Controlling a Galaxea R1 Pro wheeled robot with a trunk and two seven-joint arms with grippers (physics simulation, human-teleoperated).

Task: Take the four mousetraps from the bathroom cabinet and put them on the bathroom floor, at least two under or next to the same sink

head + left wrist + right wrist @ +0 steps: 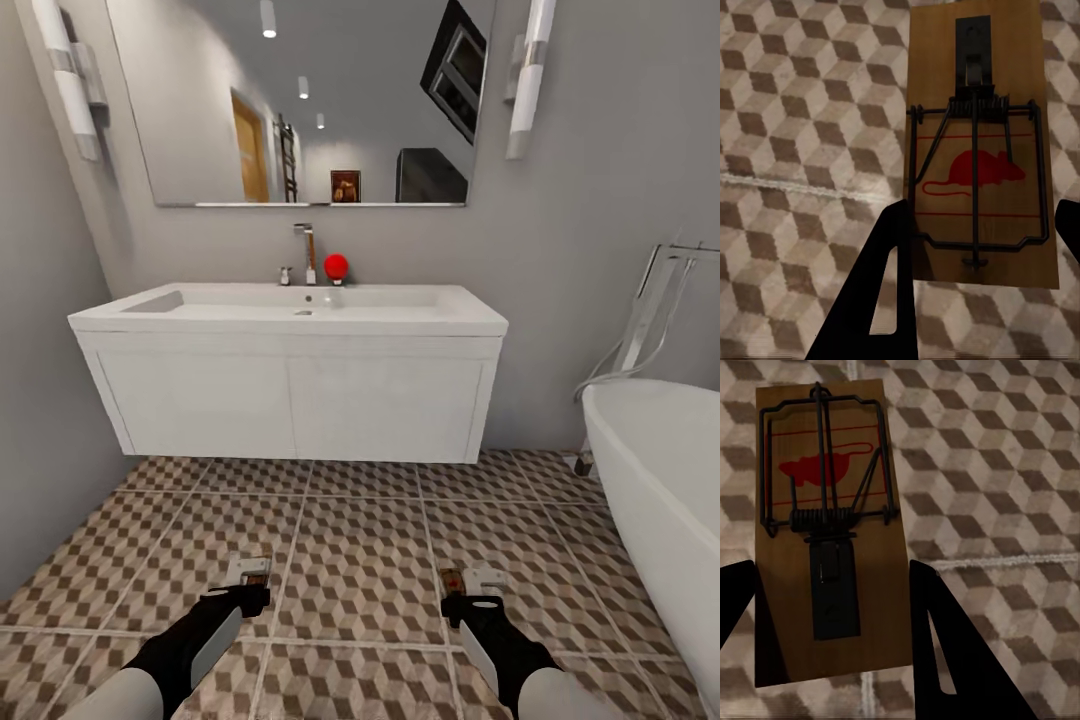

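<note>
Now | left tool (979, 247) grips mousetrap (979, 142) | right tool (832, 607) seemingly clamps another mousetrap (825, 532)

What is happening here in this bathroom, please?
A two-armed robot faces the wide white rectangular bathroom sink on its wall-hung unit. Each arm holds one small flat brown wooden mousetrap above the cube-patterned tiled floor. The left pincer is closed on one mousetrap, and the right pincer on the other. Neither mousetrap appears to lie on the floor yet. A white bathtub stands at the right.
</note>
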